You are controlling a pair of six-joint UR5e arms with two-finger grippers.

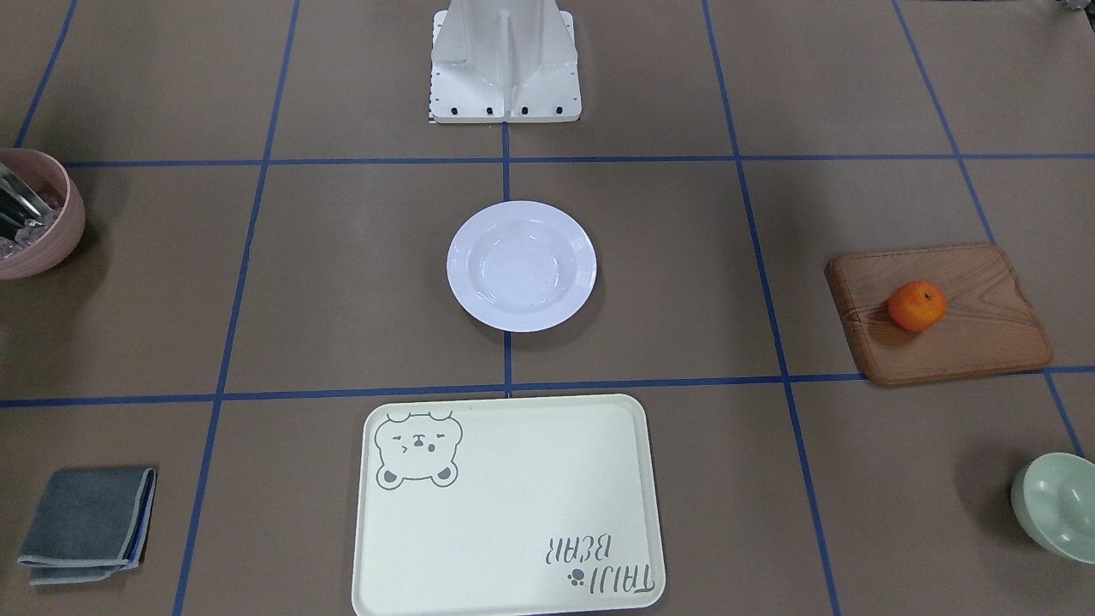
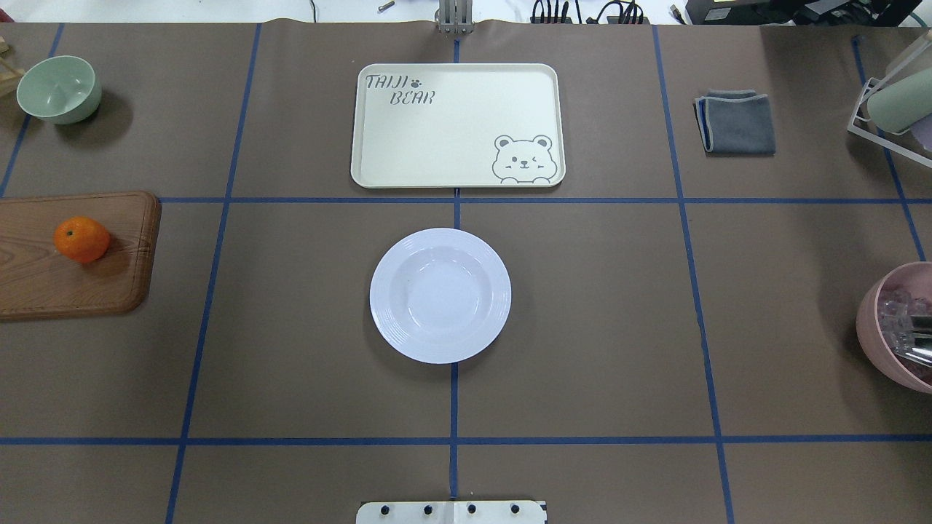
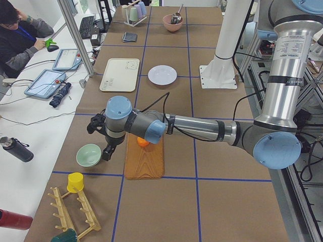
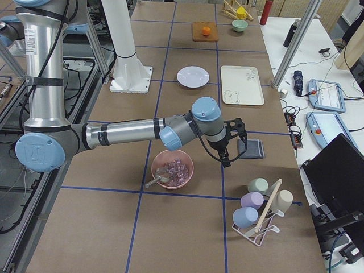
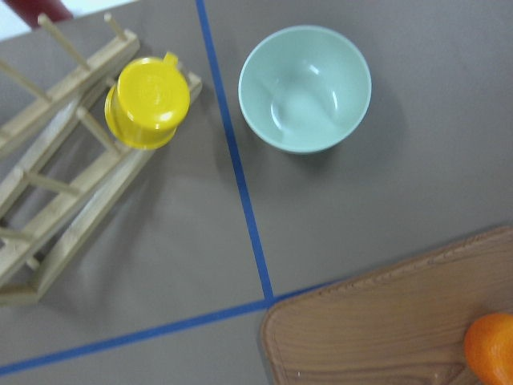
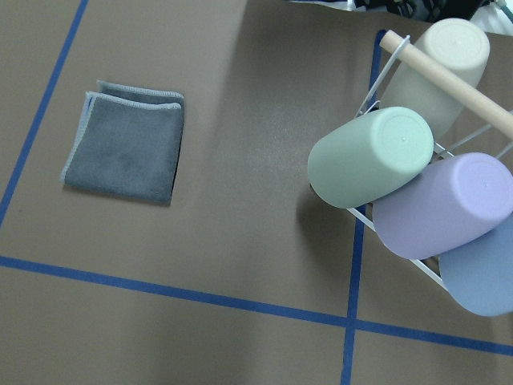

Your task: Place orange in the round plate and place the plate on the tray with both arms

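Now the orange [image 1: 917,305] sits on a board [image 1: 975,334], cubes [image 2: 899,309] in the pink bowl [image 2: 874,324]; left hand [image 3: 95,124], right hand [image 4: 237,128]: open and empty.

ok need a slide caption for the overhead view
Overhead view: orange on the wooden board at left, empty round plate at centre, tray beyond it.

only readable text i see is on the pale cream rectangular tray with rounded corners [image 2: 451,124]: grey lettering [image 2: 399,90] "taiji bear", printed in capitals on two lines, "taiji" above "bear", in one corner. a small grey paw print [image 2: 416,82] sits right after "taiji". the overhead view reads it upright; the front-facing view shows it upside down. a grey bear face drawing [image 2: 523,159] is in the opposite corner. in both side views the print is too small for me to read. nothing else legible.
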